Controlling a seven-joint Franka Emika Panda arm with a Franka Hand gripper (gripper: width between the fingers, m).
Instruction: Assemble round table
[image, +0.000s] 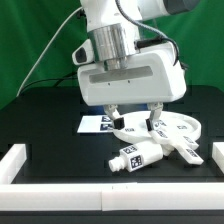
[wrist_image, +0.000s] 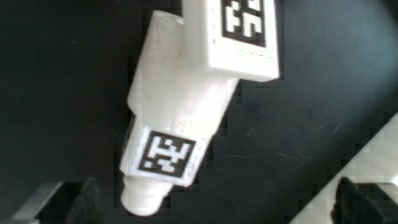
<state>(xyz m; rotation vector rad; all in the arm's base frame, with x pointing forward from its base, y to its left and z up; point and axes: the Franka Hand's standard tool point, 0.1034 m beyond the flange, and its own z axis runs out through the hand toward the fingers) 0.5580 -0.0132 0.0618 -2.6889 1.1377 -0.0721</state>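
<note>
The white post (image: 132, 158) lies on its side on the black table, with tags on it. In the wrist view the post (wrist_image: 183, 110) lies lengthwise, and its narrow rounded end points toward the space between my fingers. The round disc (image: 178, 128) lies flat at the exterior view's right. The X-shaped cross base (image: 187, 152) lies just in front of the disc. My gripper (image: 133, 121) hangs above the table behind the post, open and empty. In the wrist view the gripper (wrist_image: 206, 208) shows only dark fingertips (wrist_image: 43, 206) at the frame's corners.
The marker board (image: 98, 124) lies flat behind the post, partly under the gripper. White border rails run along the exterior view's left (image: 20, 162) and front (image: 150, 200). A pale edge (wrist_image: 381, 150) shows beside one finger in the wrist view.
</note>
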